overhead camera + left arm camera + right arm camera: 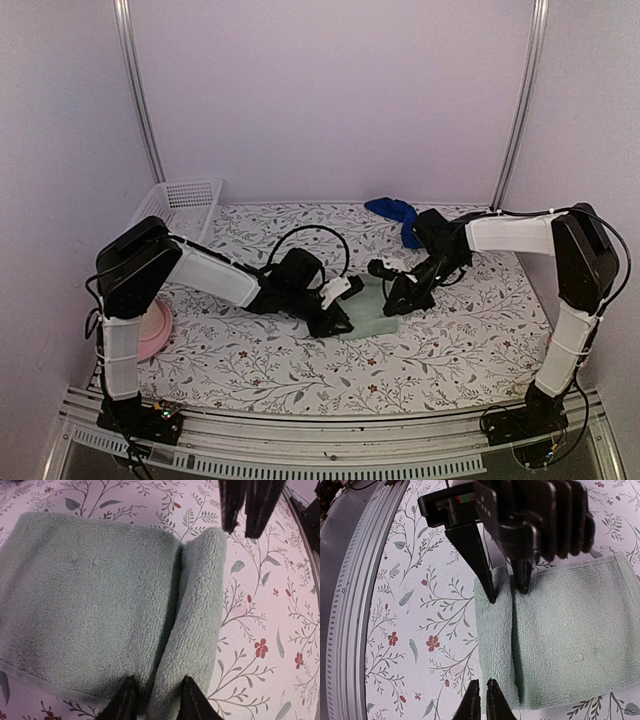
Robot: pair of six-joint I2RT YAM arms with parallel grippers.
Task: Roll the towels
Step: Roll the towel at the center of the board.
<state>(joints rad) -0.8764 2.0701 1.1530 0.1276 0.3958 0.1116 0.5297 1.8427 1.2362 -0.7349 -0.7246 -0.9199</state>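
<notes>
Pinching the rolled edge of the sage-green towel (90, 595) mid-tabletop (250, 360) with left gripper (159, 702) jaws; right gripper (482, 700) jaws nearly closed beside the roll. Half hidden behind the right arm (510, 235): royal-blue towel (392, 210).

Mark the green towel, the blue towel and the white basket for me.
green towel (90, 605): left wrist view, on its flat, unrolled part.
blue towel (392, 210): top external view, on the middle of the crumpled heap.
white basket (190, 193): top external view, on its slatted wall.
</notes>
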